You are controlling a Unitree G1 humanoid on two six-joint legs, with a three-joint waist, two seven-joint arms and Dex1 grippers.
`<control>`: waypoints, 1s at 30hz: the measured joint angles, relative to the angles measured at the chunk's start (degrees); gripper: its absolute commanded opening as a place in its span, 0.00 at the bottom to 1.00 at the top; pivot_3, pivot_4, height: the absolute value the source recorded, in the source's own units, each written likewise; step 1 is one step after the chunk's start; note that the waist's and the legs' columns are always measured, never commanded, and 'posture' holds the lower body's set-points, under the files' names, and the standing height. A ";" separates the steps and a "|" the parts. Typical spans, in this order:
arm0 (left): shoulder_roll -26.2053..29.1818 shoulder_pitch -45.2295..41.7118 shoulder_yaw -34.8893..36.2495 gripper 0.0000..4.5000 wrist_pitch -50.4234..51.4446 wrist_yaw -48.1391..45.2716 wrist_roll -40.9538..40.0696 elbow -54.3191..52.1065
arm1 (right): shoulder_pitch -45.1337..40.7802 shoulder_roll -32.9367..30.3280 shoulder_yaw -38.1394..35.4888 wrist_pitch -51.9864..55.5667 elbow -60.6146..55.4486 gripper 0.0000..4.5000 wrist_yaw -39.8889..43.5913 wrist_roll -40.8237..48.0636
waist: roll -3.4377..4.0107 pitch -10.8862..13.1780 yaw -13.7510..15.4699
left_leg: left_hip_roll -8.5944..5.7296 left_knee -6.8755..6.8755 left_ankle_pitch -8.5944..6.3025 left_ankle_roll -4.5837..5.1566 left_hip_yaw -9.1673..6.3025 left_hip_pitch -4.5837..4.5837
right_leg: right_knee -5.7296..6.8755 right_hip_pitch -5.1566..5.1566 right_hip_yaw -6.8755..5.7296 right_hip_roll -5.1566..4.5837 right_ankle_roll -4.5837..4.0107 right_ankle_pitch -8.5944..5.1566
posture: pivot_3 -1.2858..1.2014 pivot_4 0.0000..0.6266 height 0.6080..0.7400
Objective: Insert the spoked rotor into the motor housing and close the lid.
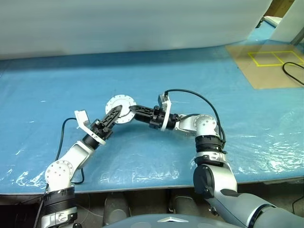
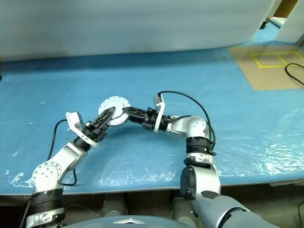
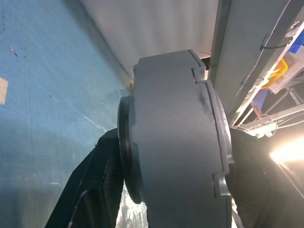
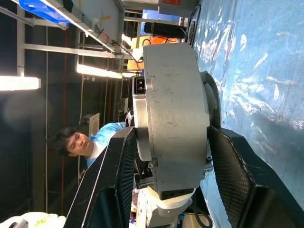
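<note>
Where both arms meet, a little toward 9 o'clock of centre in the head views, find the housing [image 1: 121, 105], turned with a flat round silvery face up toward the head camera, bolt holes dotted round its rim. Seems lifted clear of the blue table [image 1: 57, 85], though hard to be sure from above. Gripped from 3 o'clock by the right gripper [image 1: 133, 110], reaching in level toward 9 o'clock; seen along that wrist as a thick grey metal drum with a small dark socket in its side, wedged tight between the two black fingers [image 4: 118, 175], one pressed on each flat side. Met from 7 o'clock by the left gripper [image 1: 114, 114], angled up toward 1 o'clock and overlapping the lower rim of the disc; seen along that wrist as a dark grey drum with a stepped flange, very close to the lens. Cannot tell whether that claw is clamped or merely set around the drum. Cannot tell either whether the silvery face is a lid seated on the housing or part of it. Farther off, at 2 o'clock, note a brown board [image 1: 266, 71] marked with yellow tape squares, and a black cable [image 1: 290, 72] looping at its 3 o'clock edge. Beyond the right wrist, glimpse a person [image 4: 95, 142] in a light blue top under strip lights.
</note>
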 measured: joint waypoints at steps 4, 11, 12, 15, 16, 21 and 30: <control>-2.38 -0.40 0.46 0.59 -0.63 1.13 -1.21 0.80 | 0.09 -0.32 0.39 -0.44 -0.64 0.45 0.01 -0.01 | 0.00 0.00 -0.04 | 0.00 0.03 0.00 0.00 0.00 0.01 | 0.01 0.01 0.02 0.00 0.01 0.01 | 0.52 0.24 1.00; -7.00 -1.87 3.54 0.59 -3.88 5.29 -5.35 4.39 | -0.13 -0.15 0.48 -3.15 -0.99 0.82 0.32 0.40 | -0.02 0.00 -0.18 | 0.01 0.06 0.00 0.00 0.00 0.04 | 0.02 0.02 0.06 0.02 0.02 0.02 | 0.52 0.24 1.00; -7.08 -1.85 4.36 0.59 -4.44 5.67 -5.39 5.04 | -0.23 -0.15 0.32 -3.57 -0.92 0.89 0.28 0.51 | -0.02 0.00 -0.20 | 0.01 0.06 0.00 0.00 0.00 0.05 | 0.03 0.02 0.06 0.03 0.02 0.02 | 0.52 0.24 1.00; -6.90 -1.46 5.68 0.59 -5.16 5.89 -5.43 6.03 | -0.89 -0.37 -0.26 -4.66 -0.54 0.89 -0.10 0.72 | -0.07 0.01 -0.05 | -0.02 0.07 0.01 0.01 -0.01 0.00 | -0.01 0.03 0.05 0.00 0.06 0.04 | 0.52 0.24 1.00; -7.00 -1.44 5.77 0.59 -5.21 5.91 -5.48 6.02 | -0.96 -0.45 -0.33 -4.82 -0.54 0.89 -0.10 0.92 | -0.09 0.01 0.00 | -0.02 0.07 0.01 0.01 -0.02 -0.01 | -0.01 0.03 0.05 0.00 0.07 0.04 | 0.52 0.24 1.00; -9.07 -2.31 6.23 0.59 -8.10 5.98 -4.99 6.02 | -1.00 -0.20 -0.13 -4.83 -0.54 0.89 -0.11 1.71 | -0.13 0.03 0.03 | -0.01 0.09 0.01 0.01 -0.04 -0.01 | 0.01 0.05 0.03 0.00 0.07 0.05 | 0.52 0.24 1.00; -8.59 -6.31 7.80 0.59 -25.44 4.76 11.36 11.01 | -0.95 -0.44 1.03 -4.79 -0.96 0.89 0.64 1.87 | -0.15 0.02 -0.08 | -0.02 0.11 0.13 0.22 -0.04 0.02 | 0.02 0.07 0.04 -0.01 0.09 0.06 | 0.52 0.24 1.00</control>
